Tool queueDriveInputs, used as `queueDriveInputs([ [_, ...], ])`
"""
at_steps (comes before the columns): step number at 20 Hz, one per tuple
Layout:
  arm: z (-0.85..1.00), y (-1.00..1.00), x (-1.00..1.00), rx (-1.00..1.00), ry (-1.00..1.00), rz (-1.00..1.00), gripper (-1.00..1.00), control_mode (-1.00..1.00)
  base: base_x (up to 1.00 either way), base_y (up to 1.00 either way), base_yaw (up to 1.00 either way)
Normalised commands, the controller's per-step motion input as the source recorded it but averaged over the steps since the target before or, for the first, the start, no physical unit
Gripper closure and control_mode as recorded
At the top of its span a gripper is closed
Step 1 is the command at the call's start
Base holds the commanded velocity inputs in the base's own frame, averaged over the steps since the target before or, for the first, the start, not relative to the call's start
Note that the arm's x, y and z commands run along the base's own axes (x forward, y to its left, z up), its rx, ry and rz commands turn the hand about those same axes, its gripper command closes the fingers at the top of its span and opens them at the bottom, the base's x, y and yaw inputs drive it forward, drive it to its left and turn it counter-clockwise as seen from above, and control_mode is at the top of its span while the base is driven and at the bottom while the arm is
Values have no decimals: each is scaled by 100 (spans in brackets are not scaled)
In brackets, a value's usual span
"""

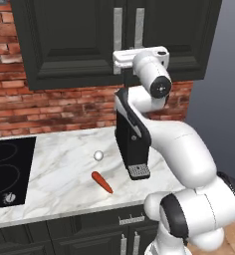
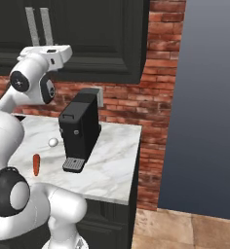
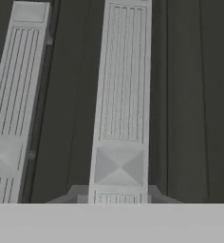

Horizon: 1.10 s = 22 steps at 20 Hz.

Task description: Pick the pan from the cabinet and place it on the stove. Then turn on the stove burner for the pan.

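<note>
The dark charcoal cabinet (image 1: 74, 40) hangs above the counter with both doors closed. Two vertical silver bar handles (image 1: 118, 25) run side by side at its middle. My gripper (image 3: 118, 195) is shut on the lower end of one handle (image 3: 121, 95), with a grey fingertip on either side of the bar. The other handle (image 3: 14, 95) lies to its left in the hand view. My white hand (image 1: 139, 57) reaches up to the handles' lower ends. The pan is hidden. The black glass stove (image 1: 5, 169) lies at the far left of the counter, with small silver knobs (image 1: 9, 197).
A black coffee machine (image 1: 132, 144) stands on the marble counter (image 1: 64, 169) below my hand. A small white ball (image 1: 98, 156) and a carrot (image 1: 102, 182) lie to the left of it. The counter ends at the right (image 2: 136, 160), beside a grey wall.
</note>
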Motion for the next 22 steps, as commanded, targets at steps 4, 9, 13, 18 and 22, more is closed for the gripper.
queueDriveInputs([
  [4, 7, -41, -56, 1, 4, 2, 100, -100, 0, 0, 0],
  [9, 0, -58, -66, 3, 7, 0, 100, -100, 0, 0, 0],
  [13, 0, -57, -73, 2, 4, 2, 100, -100, 0, 0, 0],
  [18, 0, -56, -75, 0, 2, 6, 100, -100, 0, 0, 0],
  [22, -1, -33, -53, 0, 4, 6, 100, -100, 0, 0, 0],
])
